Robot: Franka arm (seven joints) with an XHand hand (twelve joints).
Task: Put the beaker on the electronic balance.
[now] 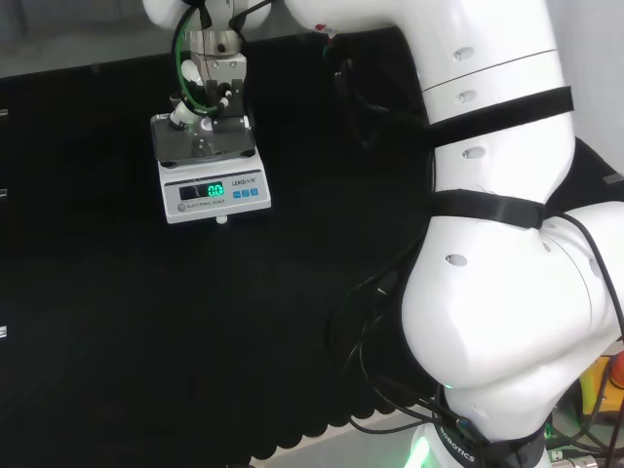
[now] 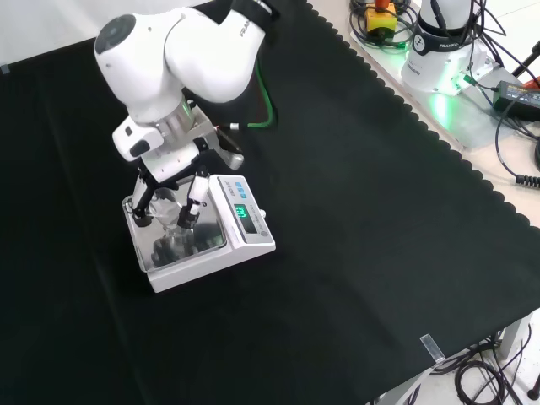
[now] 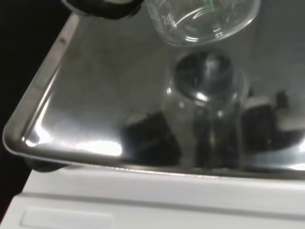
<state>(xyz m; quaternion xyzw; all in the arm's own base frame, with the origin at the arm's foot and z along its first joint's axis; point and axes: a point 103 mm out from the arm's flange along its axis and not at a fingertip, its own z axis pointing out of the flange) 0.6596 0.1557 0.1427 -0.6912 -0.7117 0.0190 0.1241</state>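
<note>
Gripping the beaker over the balance, hand curled

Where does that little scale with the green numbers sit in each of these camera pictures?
Head view: the electronic balance sits upper left, under the hand.
Front view: left of centre, below the hand.
Wrist view: its shiny pan lies close up, under the beaker.
Shared landmark: the shiny metal pan.

A: Arm? Glossy white rounded links, black bands round them, small grey screw caps, black cables down by the base.
B: Hand?
A: Black fingers with white segments, silver wrist collar, green cable — probably running to the hand.
</note>
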